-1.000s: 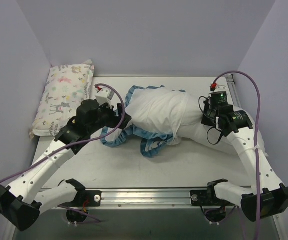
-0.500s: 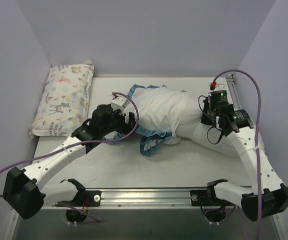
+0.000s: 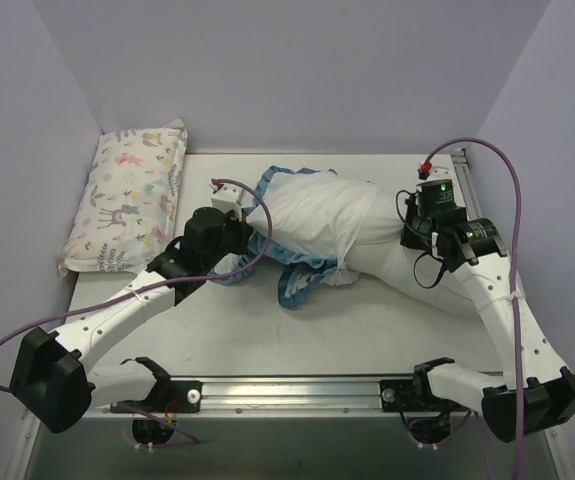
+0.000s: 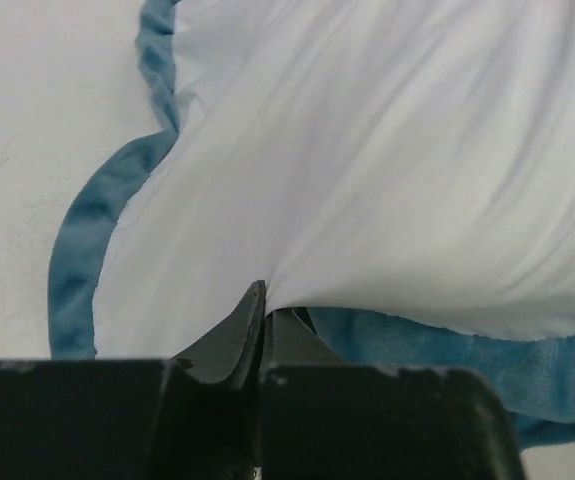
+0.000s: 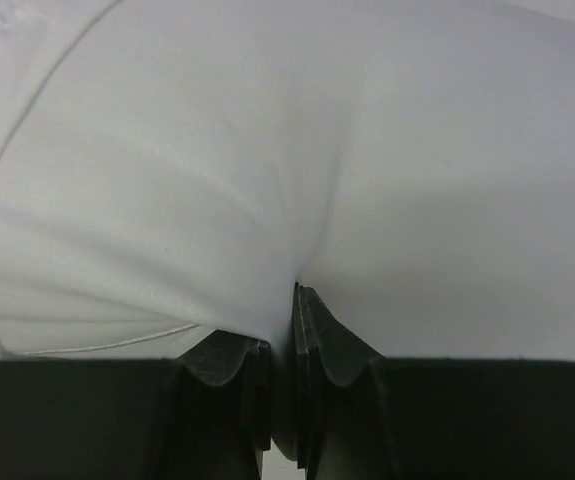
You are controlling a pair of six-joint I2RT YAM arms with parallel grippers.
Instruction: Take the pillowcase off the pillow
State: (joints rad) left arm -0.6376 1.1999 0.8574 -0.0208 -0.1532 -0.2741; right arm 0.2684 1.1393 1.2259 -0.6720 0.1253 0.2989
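White fabric of the pillowcase (image 3: 312,215), lying mid-tabletop (image 3: 297,330), is pinched between the closed jaws of the left gripper (image 4: 264,305) beside the blue trim (image 4: 77,250). The pillow (image 3: 392,268), protruding rightward, is clamped by the right gripper (image 5: 292,300)

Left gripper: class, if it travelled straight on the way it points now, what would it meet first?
The pillowcase: the left gripper is shut on its white fabric, and the bulging cover fills the way ahead. Depth beyond is unclear.
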